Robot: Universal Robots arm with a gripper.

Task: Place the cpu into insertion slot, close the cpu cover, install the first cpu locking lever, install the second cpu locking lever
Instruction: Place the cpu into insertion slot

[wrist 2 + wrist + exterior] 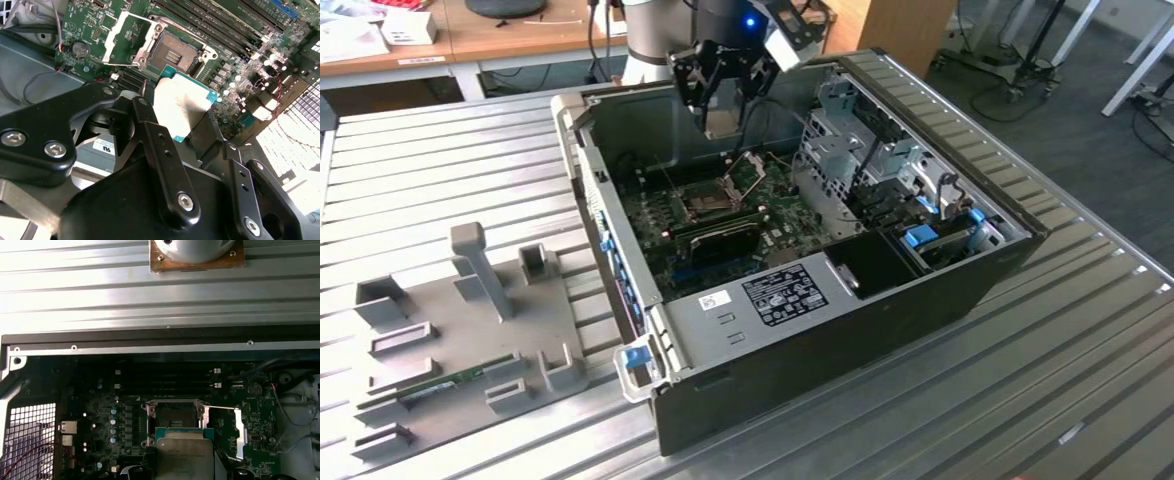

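Note:
My gripper (720, 112) hangs inside the open computer case, shut on the cpu (182, 105), a flat square chip with a dull grey metal top and a green edge. In the second wrist view the black fingers (155, 142) clamp it from two sides. The cpu is held in the air, above and a little to one side of the insertion slot (177, 50), whose dark square socket is bare. The cpu cover (127, 37) is swung open beside the slot. In the first wrist view the cpu (185, 455) sits just in front of the insertion slot (175, 415), with the cover (240, 432) off to the side.
The green motherboard (781, 235) lies on the floor of the case (854, 330), with long black memory slots (225, 25) beside the socket and a metal drive cage (881, 170) at the exterior view's right. A grey fixture tray (454, 340) lies on the slatted metal table (987, 420).

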